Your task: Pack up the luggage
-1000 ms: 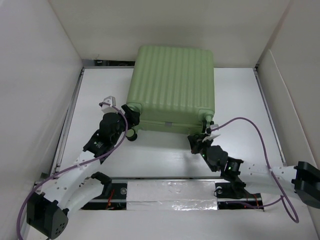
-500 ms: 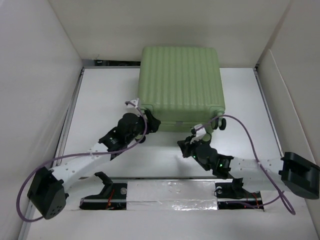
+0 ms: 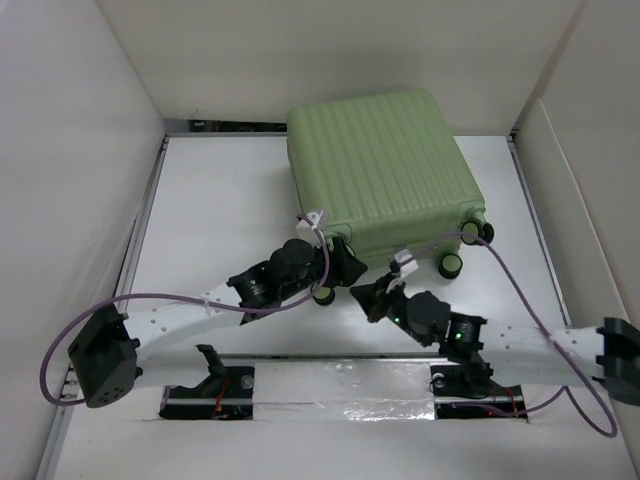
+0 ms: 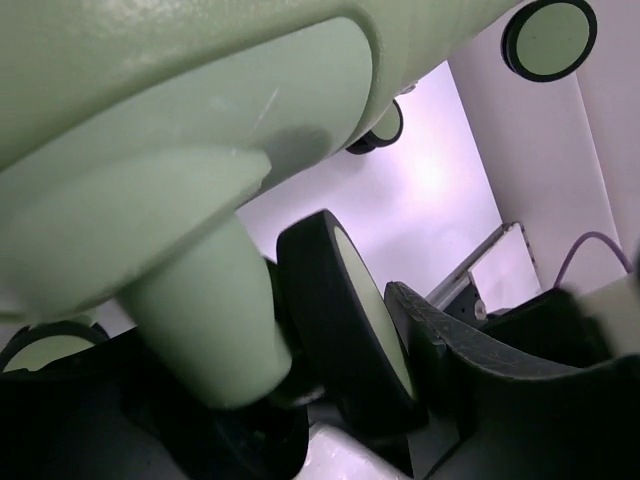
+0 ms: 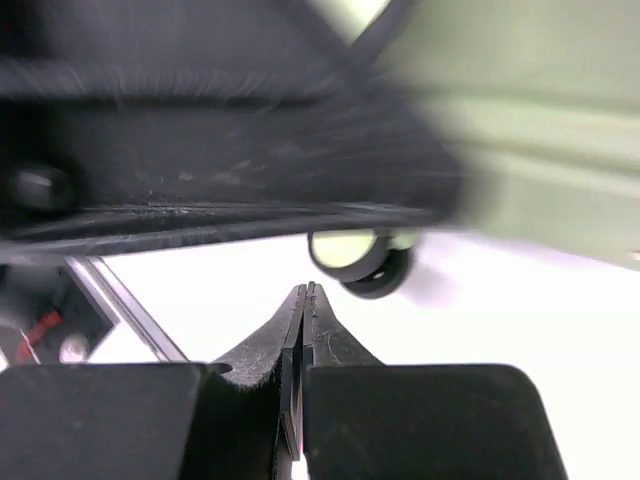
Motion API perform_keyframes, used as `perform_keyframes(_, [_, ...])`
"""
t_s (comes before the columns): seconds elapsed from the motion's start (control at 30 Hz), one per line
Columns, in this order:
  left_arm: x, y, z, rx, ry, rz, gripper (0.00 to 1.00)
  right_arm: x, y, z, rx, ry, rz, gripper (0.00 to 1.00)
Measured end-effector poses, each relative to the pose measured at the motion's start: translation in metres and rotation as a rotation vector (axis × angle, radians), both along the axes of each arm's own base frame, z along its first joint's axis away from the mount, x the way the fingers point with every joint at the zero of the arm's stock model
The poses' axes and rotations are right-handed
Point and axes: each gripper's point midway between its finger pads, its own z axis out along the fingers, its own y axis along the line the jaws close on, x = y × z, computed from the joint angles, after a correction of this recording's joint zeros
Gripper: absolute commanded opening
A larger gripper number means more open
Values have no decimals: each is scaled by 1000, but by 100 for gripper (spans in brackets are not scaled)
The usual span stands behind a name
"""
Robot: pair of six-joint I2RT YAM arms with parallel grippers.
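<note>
- Right gripper (image 5: 305, 290): nearest the arm bases, low over the counter (image 3: 220, 200), just short of the luggage's near edge. Its jaws are pressed together on nothing. Over the last second it has slid leftward, toward the other gripper.
- Left gripper (image 3: 338, 268): reached well across toward the centre, at the near left corner of the luggage. Its jaws are closed around a caster (image 4: 345, 320), so the black wheel with its green hub sits between the fingers (image 4: 480, 370) and the pale green stem rises just beside it. A second ago this arm lay folded further left.
- Other casters (image 3: 450, 265): two show at the near right corner, sticking out from the luggage's end and free of both grippers.
- Luggage (image 3: 385, 165): pale green ribbed shell, lid shut, lying flat on the far half of the counter with its wheeled end toward the arms.
  - Change: a second ago it sat square to the back wall, near the centre line.
  - Now it is shifted right and skewed, with the right wheeled corner swung toward the right wall.
  - It moved together with the left gripper, so it is probably being dragged by the caster.
- Meaning for the task: the current step looks like repositioning the closed case, not loading it. No item to pack is in view, and the lining is hidden.
- Risk: a caster swivels and rolls, so steering by it is loose and the shell may yaw further.
- White walls (image 3: 80, 150): these enclose the counter on three sides, and the luggage's far end lies close to the back one.
</note>
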Motion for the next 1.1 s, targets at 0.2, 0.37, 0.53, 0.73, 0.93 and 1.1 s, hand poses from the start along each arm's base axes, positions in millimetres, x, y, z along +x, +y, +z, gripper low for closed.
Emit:
perform_keyframes(0.2, [1, 17, 8, 16, -43, 41, 0, 41, -92, 42, 115, -45, -292, 25])
perform_keyframes(0.37, [2, 20, 8, 18, -48, 40, 0, 73, -174, 30, 67, -28, -558, 50])
perform_keyframes(0.53, [1, 19, 8, 14, -44, 27, 0, 91, -210, 3, -29, 40, -659, 50])
perform_keyframes(0.73, [0, 19, 7, 9, -43, 22, 0, 102, -215, -35, -62, 86, -643, 50])
perform_keyframes(0.93, [-1, 18, 7, -3, -47, 14, 0, 112, -211, -31, -49, 22, -608, 42])
perform_keyframes(1.1, [0, 17, 9, -20, -56, 13, 0, 119, -210, -25, -43, -14, -611, 43])
